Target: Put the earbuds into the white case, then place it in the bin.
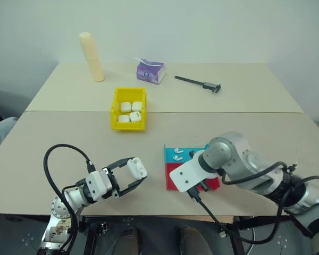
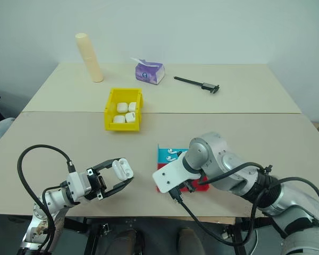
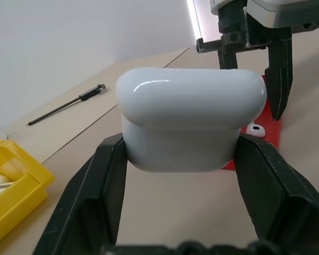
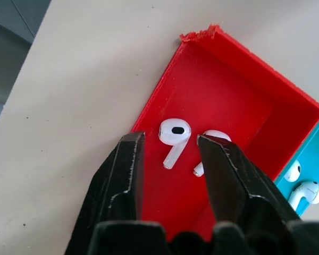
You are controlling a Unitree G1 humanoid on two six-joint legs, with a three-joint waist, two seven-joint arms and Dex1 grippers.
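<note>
The left gripper (image 1: pixel 134 178) is clamped on the white case (image 1: pixel 137 168) above the near table edge. The right gripper (image 4: pixel 167 146), fingers parted, points down over two earbuds (image 4: pixel 174 134) in the red tray (image 4: pixel 228 90). Farther back stands the yellow bin (image 1: pixel 117 123).

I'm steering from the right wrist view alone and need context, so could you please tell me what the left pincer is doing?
Observer: The left pincer is shut on a white case, held above the table near its front edge.
Operator: Thank you. Where is the bin relative to my trays?
Observer: The yellow bin sits farther back on the table and toward the robot's left of the red tray.
Operator: Is anything in it already?
Observer: Yes, four white cases lie inside it.
</note>
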